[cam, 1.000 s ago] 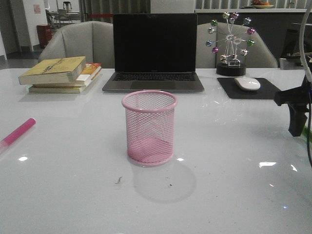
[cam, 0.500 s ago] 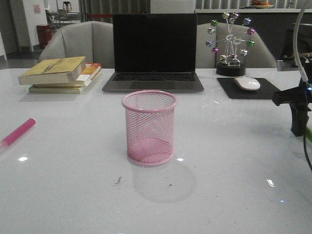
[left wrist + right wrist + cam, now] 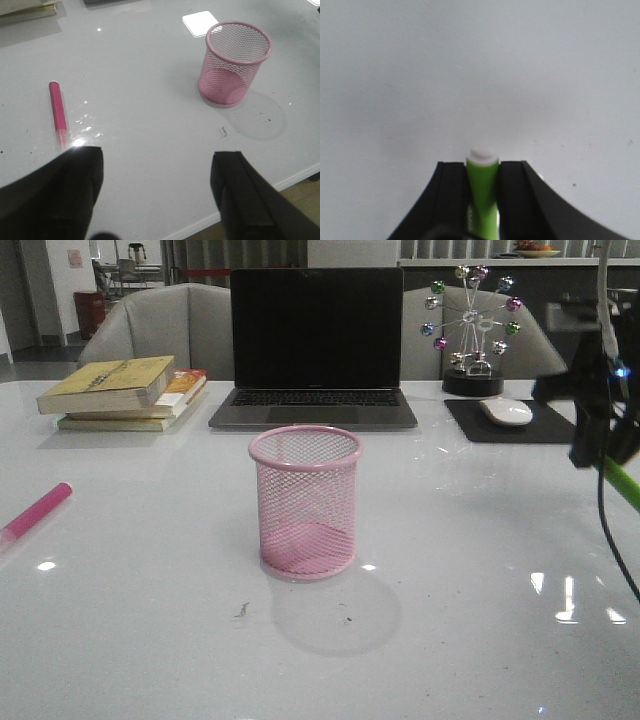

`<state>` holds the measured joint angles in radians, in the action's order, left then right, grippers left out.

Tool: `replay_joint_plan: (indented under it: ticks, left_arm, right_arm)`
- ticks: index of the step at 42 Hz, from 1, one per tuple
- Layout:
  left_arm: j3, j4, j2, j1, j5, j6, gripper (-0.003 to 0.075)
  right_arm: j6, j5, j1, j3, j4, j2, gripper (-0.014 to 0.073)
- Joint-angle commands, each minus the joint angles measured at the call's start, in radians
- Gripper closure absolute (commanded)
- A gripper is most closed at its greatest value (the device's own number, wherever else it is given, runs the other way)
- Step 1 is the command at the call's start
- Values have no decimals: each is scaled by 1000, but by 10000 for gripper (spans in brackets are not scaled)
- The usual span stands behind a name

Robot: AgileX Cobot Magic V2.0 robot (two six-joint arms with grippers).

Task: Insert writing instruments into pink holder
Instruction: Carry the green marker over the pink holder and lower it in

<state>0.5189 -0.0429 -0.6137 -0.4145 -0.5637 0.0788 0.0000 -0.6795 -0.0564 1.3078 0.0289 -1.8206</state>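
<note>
The pink holder (image 3: pixel 305 502) stands upright and empty mid-table; it also shows in the left wrist view (image 3: pixel 235 62). The magenta marker (image 3: pixel 35 512) lies flat on the table at the far left, and in the left wrist view (image 3: pixel 58 112) it is just beyond my left gripper (image 3: pixel 157 155), which is open with nothing between its fingers. My right gripper (image 3: pixel 598 455) hangs above the table at the far right, shut on the lime green marker (image 3: pixel 622 483). That green marker (image 3: pixel 482 190) sits clamped between the fingers, with its whitish end poking out past the tips.
A laptop (image 3: pixel 313 340) stands open behind the holder. A stack of books (image 3: pixel 125 390) is at the back left. A mouse (image 3: pixel 506 410) on a black pad and a ferris-wheel ornament (image 3: pixel 472 330) are at the back right. The table's front edge (image 3: pixel 280 185) lies near the left gripper.
My right gripper has risen from near the tabletop with the green marker in it. The holder and the magenta marker have not moved.
</note>
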Motion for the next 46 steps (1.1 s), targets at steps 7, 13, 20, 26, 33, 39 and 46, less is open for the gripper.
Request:
replay_joint_plan:
  ticks: [7, 13, 20, 26, 33, 39, 46]
  left_arm:
    - [32, -12, -6, -7, 70, 1, 213]
    - [32, -12, -6, -7, 70, 1, 213]
    - [32, -12, -6, -7, 70, 1, 213]
    - [32, -12, -6, -7, 70, 1, 213]
    - [32, -12, -6, -7, 70, 1, 213]
    - [32, -12, -6, -7, 70, 1, 213]
    - [32, -12, -6, -7, 70, 1, 213]
  right_arm:
    - [-11, 513, -241, -231, 23, 393, 444]
    - [-11, 784, -385, -361, 22, 493, 444]
    - [-11, 1141, -513, -495, -9, 500, 444]
    - [-7, 1476, -563, -590, -72, 439, 444]
    - [0, 1693, -564, -606, -79, 305, 444]
    - [-6, 1839, -564, -606, -78, 173, 442]
    - [-6, 1934, -564, -606, -65, 48, 442]
